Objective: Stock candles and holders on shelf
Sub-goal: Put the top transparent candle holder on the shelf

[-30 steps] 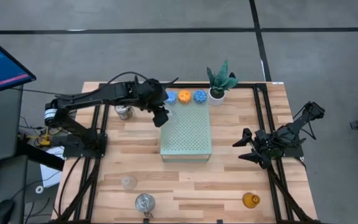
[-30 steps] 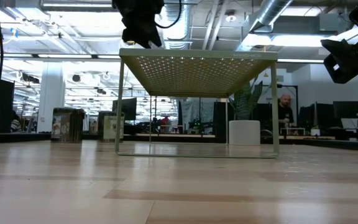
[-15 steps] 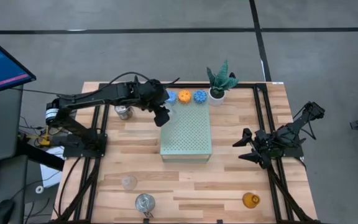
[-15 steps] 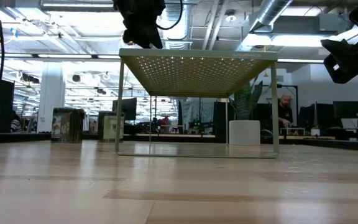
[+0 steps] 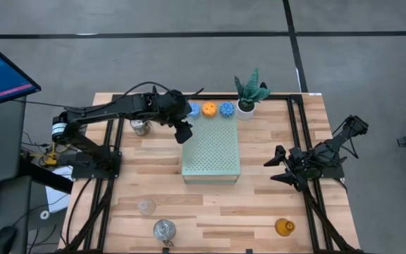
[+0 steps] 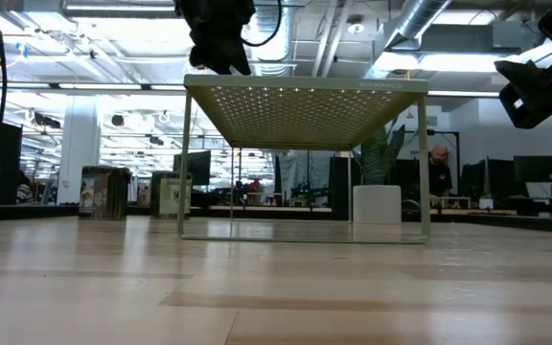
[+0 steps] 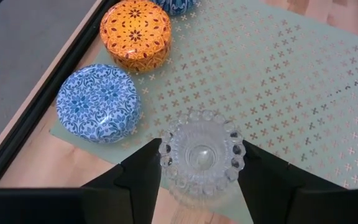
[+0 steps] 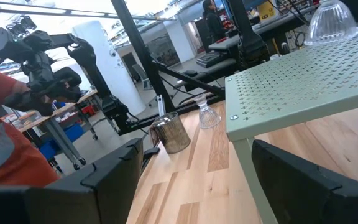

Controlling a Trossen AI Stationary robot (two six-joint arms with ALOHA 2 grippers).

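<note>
Left gripper (image 7: 199,180) is over the back left corner of the shelf (image 5: 213,152), its fingers (image 7: 143,171) spread either side of a clear glass holder (image 7: 200,152) standing on the perforated top, not visibly clamped. Just beyond sit a blue candle (image 7: 98,102) and an orange candle (image 7: 135,33). Far right, the right gripper (image 5: 279,168) waits open, well clear of the shelf.

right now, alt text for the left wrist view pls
The left claw has its dark fingers either side of a clear beaded glass cup at the mint-green perforated shelf's edge; a blue patterned round tin and an orange one sit beside it.
</note>
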